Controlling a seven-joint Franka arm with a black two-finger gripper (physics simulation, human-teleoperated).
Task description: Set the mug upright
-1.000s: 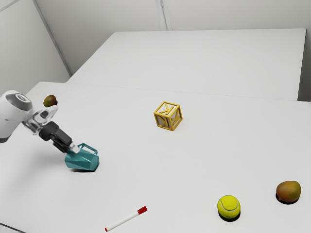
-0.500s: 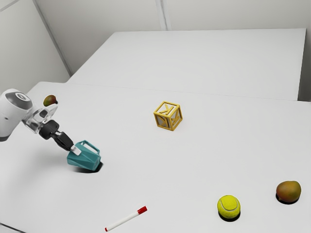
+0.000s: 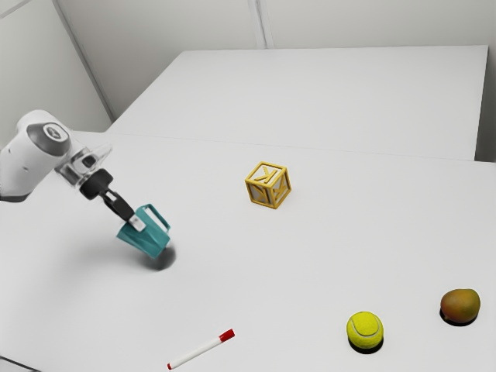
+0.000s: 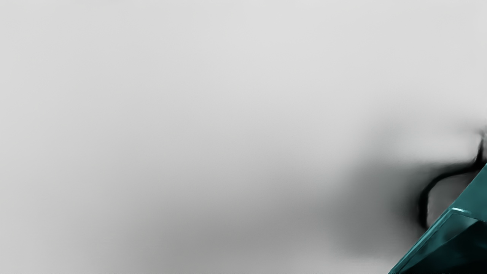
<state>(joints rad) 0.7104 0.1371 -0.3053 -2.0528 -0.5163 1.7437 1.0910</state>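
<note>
Teal, faceted mug point(image 3: 152, 242) higher and nearer upright than before, aslant, pinched between the fingers point(image 3: 137, 223)

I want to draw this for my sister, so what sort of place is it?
It looks like a pretend testing room made on a computer: a robot arm holds a teal mug above a plain white table, near blank walls.
</note>
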